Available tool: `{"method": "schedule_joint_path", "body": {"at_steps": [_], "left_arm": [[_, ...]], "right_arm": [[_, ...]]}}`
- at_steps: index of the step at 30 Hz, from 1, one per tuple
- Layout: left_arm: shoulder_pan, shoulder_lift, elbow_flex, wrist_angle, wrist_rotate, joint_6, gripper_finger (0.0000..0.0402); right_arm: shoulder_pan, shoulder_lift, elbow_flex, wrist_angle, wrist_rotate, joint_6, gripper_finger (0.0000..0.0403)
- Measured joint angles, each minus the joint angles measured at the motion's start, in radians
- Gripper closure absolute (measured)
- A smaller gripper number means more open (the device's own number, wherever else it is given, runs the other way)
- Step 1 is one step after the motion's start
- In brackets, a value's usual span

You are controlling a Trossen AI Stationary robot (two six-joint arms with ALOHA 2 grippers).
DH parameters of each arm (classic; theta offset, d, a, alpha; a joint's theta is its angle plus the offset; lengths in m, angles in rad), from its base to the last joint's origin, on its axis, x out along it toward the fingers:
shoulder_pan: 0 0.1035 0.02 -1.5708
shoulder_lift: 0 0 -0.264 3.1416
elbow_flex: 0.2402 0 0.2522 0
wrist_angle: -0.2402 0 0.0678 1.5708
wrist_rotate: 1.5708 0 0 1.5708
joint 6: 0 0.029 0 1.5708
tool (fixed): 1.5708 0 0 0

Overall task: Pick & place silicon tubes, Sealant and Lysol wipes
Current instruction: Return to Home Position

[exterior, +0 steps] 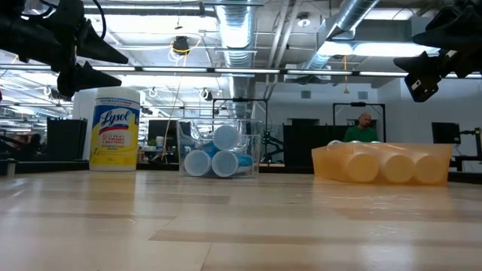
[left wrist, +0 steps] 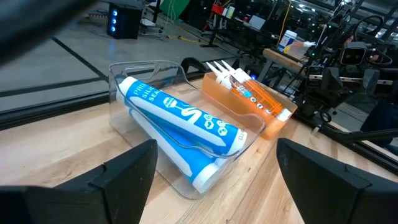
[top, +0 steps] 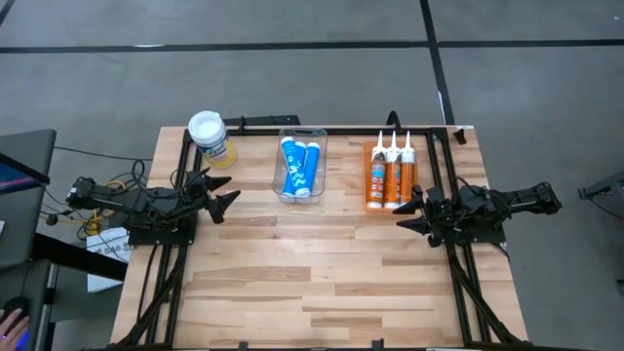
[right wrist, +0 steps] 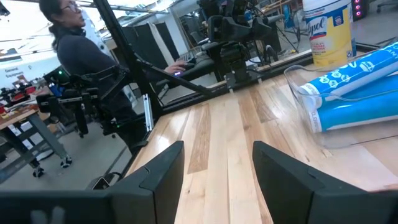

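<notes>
The light butcher-block wooden table (top: 312, 278) lies bare on the side nearest the low camera, in front of the clear plastic bin (top: 302, 131).

Farther in, level with the bin's near end, both arms hang above the tabletop. The left gripper (top: 220, 185) is off to the bin's left, pointing toward it, its two dark fingers spread wide with nothing between them. The right gripper (top: 409, 207) is off to the bin's right, beyond the orange tray and facing inward. Its fingers are parted a little less widely and also hold nothing.

The bin stands at mid-table with the blue sealant tubes (top: 300, 166) lying lengthwise inside it. The low view shows three round ends, stacked two below and one on top.

Near the bin's right side, clear of it, sits a translucent orange plastic tray (top: 369, 180). It holds three orange-labelled silicone tubes with white nozzles (top: 391, 175) side by side, nozzles pointing away.

To the bin's left, beside its far end and well apart from it, the Lysol wipes (top: 210, 136) stand upright, a white-lidded, yellow-labelled canister resting on the table.

Past the table, to the right of the bin, a person (exterior: 364, 128) is in the room.
</notes>
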Motion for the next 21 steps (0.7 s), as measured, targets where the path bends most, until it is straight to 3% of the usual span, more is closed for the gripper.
{"method": "schedule_joint_path", "body": {"at_steps": [21], "left_arm": [[0.0, 0.0, 0.0, 0.0, 0.0, 0.0, 0.008]], "right_arm": [[0.0, 0.0, 0.0, 0.0, 0.0, 0.0, 0.0219]]}}
